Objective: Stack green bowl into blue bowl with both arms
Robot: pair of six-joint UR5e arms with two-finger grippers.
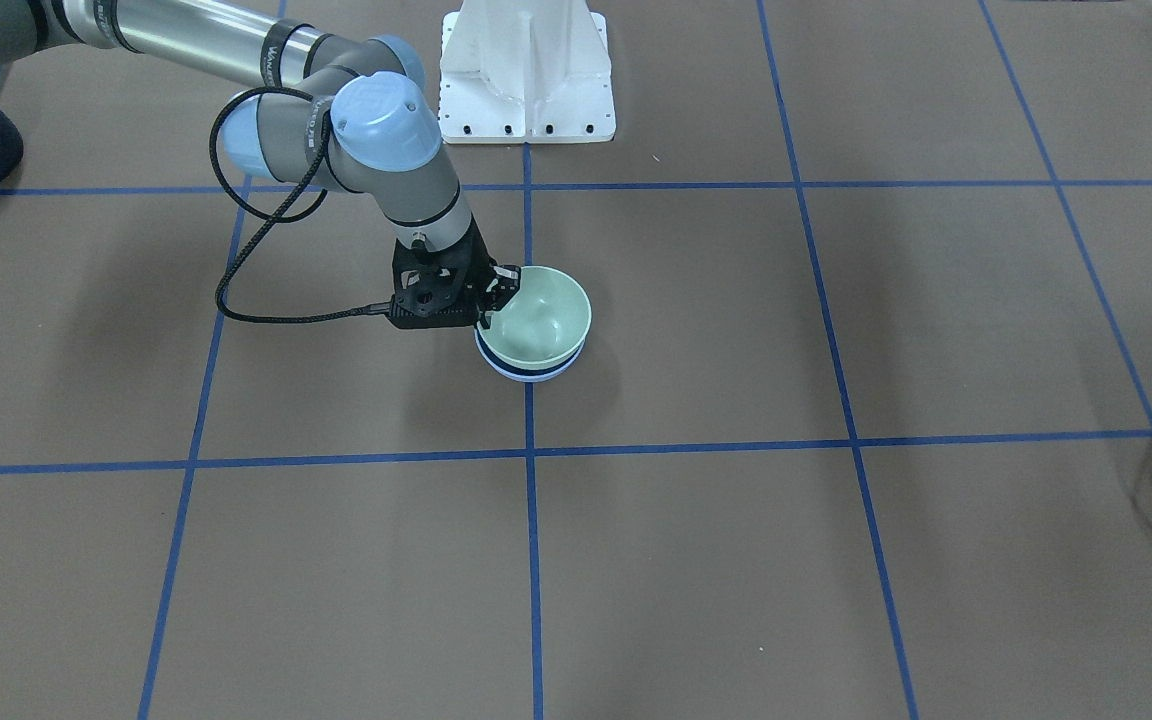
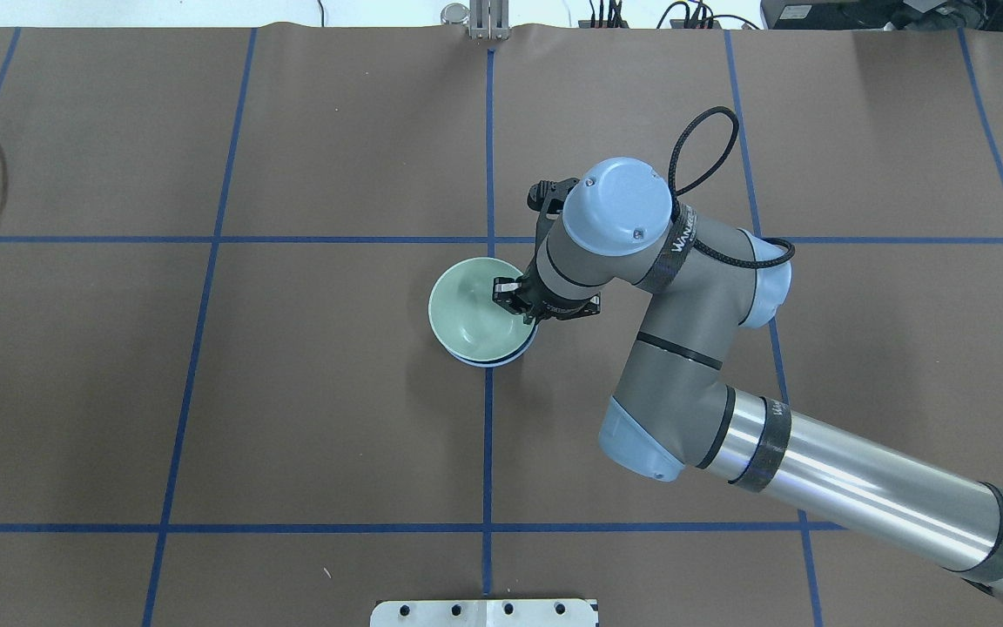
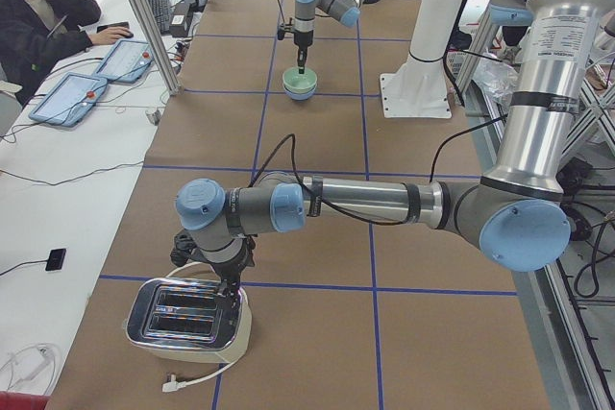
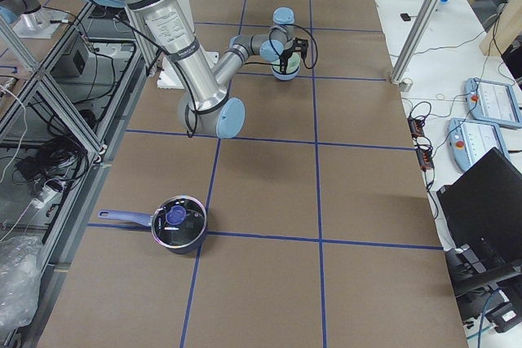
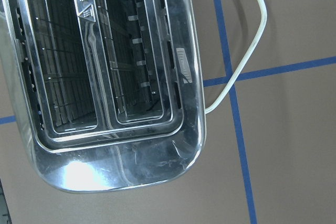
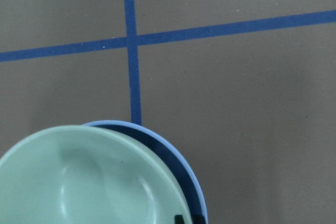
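The green bowl [image 1: 539,320] sits nested in the blue bowl [image 1: 531,374] near the table's middle, slightly tilted and offset. Only a rim crescent of the blue bowl shows in the overhead view [image 2: 493,360] and the right wrist view [image 6: 178,148]. My right gripper [image 1: 492,300] stands over the green bowl's rim [image 2: 471,312], one finger inside and one outside, shut on it. In the right wrist view the green bowl [image 6: 79,182] fills the lower left. My left gripper [image 3: 229,285] hangs over a toaster far away; it is open.
A chrome toaster [image 3: 187,319] with a white cord [image 5: 247,51] stands at the table's left end. A glass-lidded blue pot [image 4: 178,223] sits at the right end. The white base plate [image 1: 526,70] is behind the bowls. An operator [image 3: 38,16] sits at a side desk.
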